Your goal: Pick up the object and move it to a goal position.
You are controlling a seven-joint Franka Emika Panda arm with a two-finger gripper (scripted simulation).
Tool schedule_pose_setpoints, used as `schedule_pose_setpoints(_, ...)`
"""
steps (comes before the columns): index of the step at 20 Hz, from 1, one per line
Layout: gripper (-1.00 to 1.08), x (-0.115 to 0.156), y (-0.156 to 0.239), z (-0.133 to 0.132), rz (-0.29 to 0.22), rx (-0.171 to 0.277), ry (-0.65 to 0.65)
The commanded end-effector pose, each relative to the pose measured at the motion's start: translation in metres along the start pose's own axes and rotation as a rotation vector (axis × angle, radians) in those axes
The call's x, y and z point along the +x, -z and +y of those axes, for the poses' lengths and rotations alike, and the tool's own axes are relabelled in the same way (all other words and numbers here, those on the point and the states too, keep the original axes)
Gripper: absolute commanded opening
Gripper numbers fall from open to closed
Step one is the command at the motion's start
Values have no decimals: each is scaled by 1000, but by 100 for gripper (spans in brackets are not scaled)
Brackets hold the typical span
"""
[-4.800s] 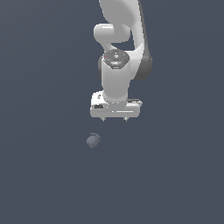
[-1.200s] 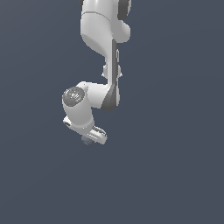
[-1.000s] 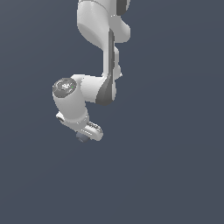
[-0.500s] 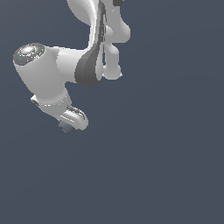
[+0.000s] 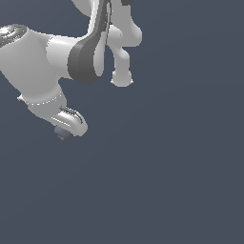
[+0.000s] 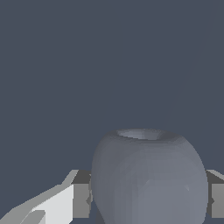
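Tool (image 5: 66, 129) is clamped on the rounded object. In the wrist view the object (image 6: 148, 175) fills the gap, with a grey finger pad (image 6: 81, 200) pressed to either side. In the exterior view only a sliver of the object shows under the tool tip, at the exterior view's left, mid-height.

Step in hand, as I read it: carry to goal. No goal marker is visible, so I can't say how far is left. To do it well, keep the squeeze constant, move smoothly, avoid fast wrist rotation; a round thing on two flat pads could roll out. Release only once stopped at the goal.

Versus 0.5 s ago: arm has swung further toward the exterior view's left and sits closer to the camera, wrist now partly cropped. Object remains in the tool. At 4.8 s ago it sat free below an empty tool.
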State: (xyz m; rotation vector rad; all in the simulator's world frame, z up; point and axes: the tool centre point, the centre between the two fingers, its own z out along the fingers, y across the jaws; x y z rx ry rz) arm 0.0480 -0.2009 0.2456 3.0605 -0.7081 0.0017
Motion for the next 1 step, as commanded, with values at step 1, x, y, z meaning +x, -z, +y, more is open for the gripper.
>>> schedule_pose_setpoints(1,-100,1,2,1,-1,0,1)
